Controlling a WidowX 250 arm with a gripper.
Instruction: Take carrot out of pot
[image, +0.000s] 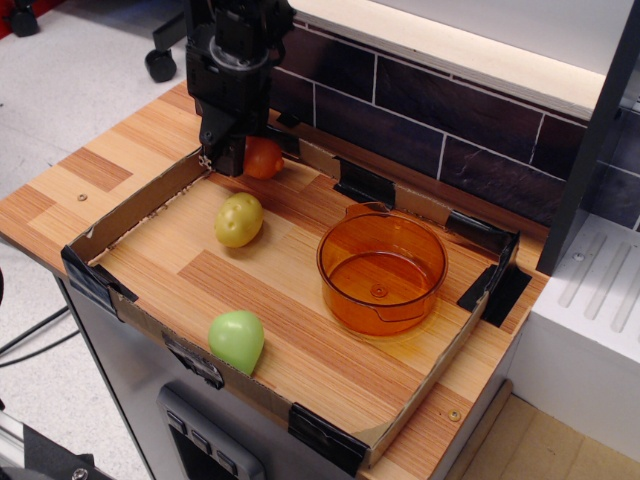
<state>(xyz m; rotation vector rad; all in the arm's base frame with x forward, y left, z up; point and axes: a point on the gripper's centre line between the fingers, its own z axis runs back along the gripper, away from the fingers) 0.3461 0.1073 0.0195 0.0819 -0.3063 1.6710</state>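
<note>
A green toy (237, 340) is lying at the near edge of the desk (300, 330), just inside the cardboard rim (130, 215). Farther back, a yellow potato (239, 220) is sitting left of the empty pot (382, 270). At the far left corner, the end effector (240, 155) is gripping the carrot (263, 158), low over the wood and well apart from the pot.

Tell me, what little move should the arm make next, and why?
Probably open its jaws and let go. The carrot is already out of the empty pot and sits low at the far left corner of the wooden tray, under the gripper.
</note>
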